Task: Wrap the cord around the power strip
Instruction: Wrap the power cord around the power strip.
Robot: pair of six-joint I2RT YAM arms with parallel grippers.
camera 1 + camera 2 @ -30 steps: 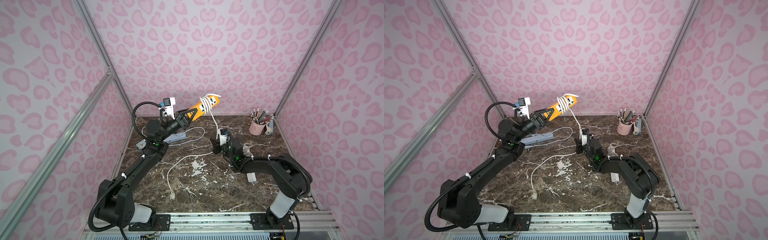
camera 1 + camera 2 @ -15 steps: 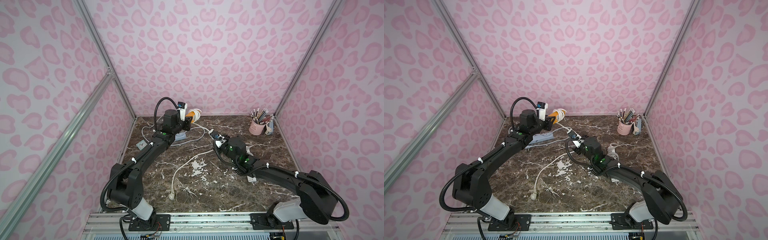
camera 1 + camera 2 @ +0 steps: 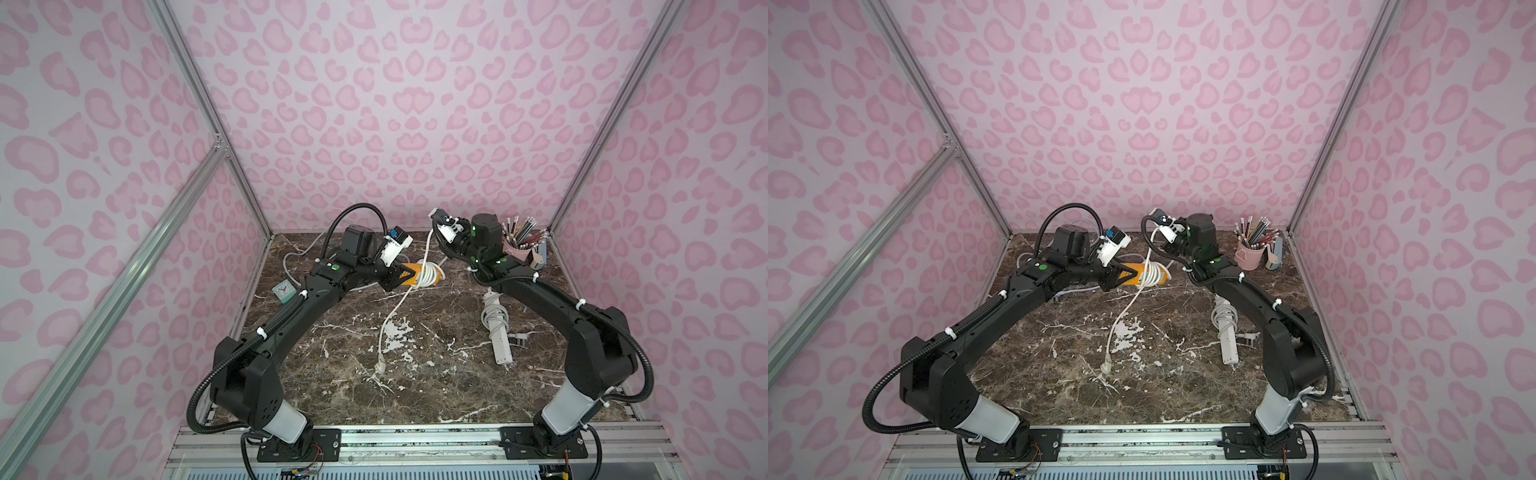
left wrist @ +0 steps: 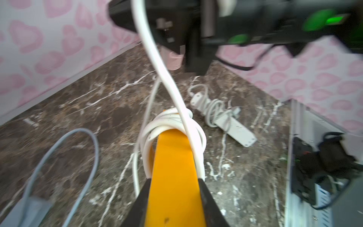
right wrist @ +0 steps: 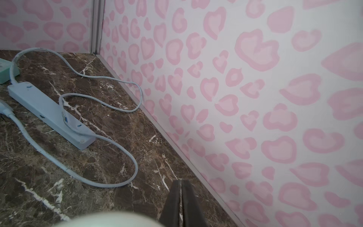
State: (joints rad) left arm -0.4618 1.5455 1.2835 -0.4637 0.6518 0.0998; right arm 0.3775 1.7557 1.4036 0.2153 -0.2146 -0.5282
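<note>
The orange power strip point(image 3: 415, 283) point(image 3: 1135, 282) point(image 4: 172, 157) is held just above the table at the back, and my left gripper point(image 3: 409, 276) point(image 3: 1129, 276) point(image 4: 173, 178) is shut on its near end. Several turns of the white cord point(image 3: 430, 272) point(image 3: 1152, 272) point(image 4: 172, 121) wrap its far end. One strand climbs to my right gripper point(image 3: 444, 249) point(image 5: 181, 181), which is shut with nothing between its tips. The cord seems to lie across the base of the right gripper, blurred in the right wrist view. The rest of the cord trails to its plug point(image 3: 379, 365) on the table.
A white power strip point(image 3: 498, 332) point(image 4: 225, 119) bound in its own cord lies at the right. A blue-grey strip point(image 5: 49, 112) with loose cord sits at the back left. Nearby are a teal clock point(image 3: 284, 291) and a pink pencil cup point(image 3: 517, 249).
My left gripper has brought the orange strip down from high in the air to just above the table. My right gripper has swung from mid-table to the back, carrying the cord strand up.
</note>
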